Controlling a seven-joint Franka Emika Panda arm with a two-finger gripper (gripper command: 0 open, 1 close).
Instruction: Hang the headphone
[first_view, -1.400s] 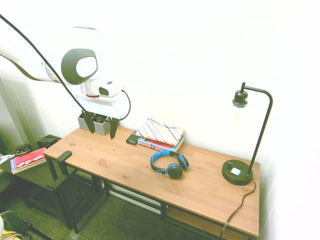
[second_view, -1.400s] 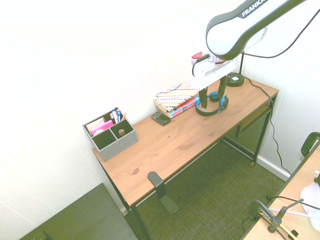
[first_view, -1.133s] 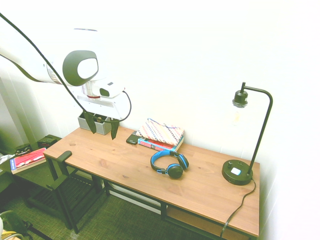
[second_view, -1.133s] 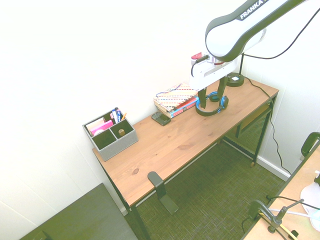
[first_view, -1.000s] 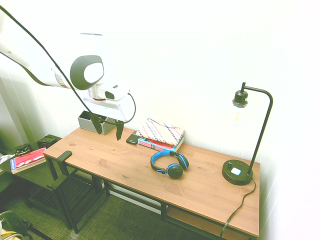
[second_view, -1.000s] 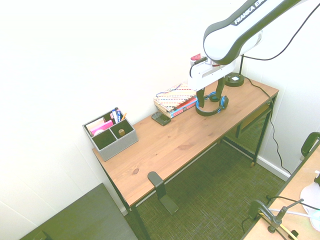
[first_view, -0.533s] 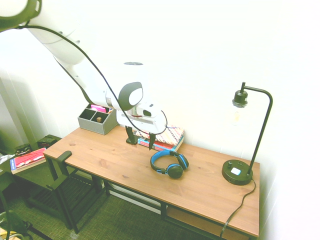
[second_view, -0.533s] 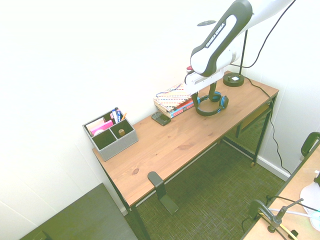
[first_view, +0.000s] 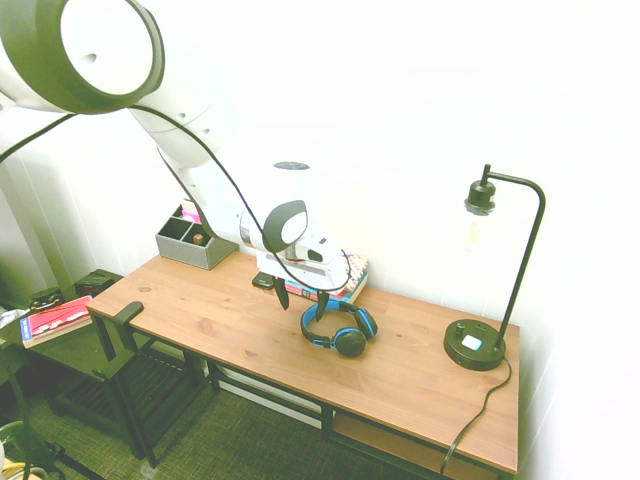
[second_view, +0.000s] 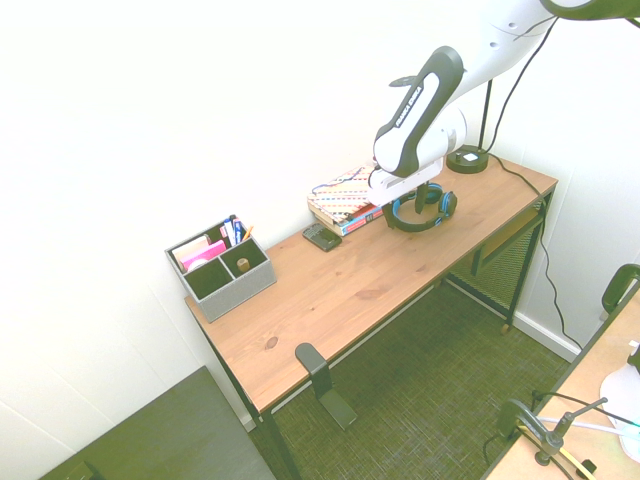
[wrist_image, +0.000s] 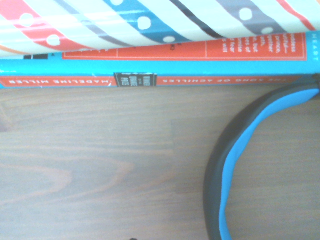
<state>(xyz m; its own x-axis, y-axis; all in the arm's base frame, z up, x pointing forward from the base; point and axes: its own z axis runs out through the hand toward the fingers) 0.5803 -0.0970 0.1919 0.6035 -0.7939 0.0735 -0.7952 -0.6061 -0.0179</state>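
Evidently the wooden desk (first_view: 230, 320) was the workplace, its long back edge against the wall, and the robot's white arm (first_view: 190, 150) reached over it from the front. The grey organizer (first_view: 198, 248) stood by the back corner, its pens and papers upright, presumably to leave the middle free for work. Near the opposite end stood the black lamp (first_view: 474, 345), and between them, along the back edge, a patterned pouch (second_view: 352, 192) lay on books (second_view: 375, 213), probably just stacked to save room. The headphones (first_view: 349, 342) rested flat on the desk in front of the books, toward the lamp end, blue-lined band facing the organizer. The gripper (first_view: 300, 305) hung above the band side, its two fingers parted and nothing between them, I suppose so they could straddle the band when lowered. Clamped at the front edge, near the corner at the organizer's end, was a black hook (second_view: 325, 385), likely the hanging place, set there so the headphones could dangle clear. Lifting them by the band seemed the next job; a shallow pinch might have let them slip.
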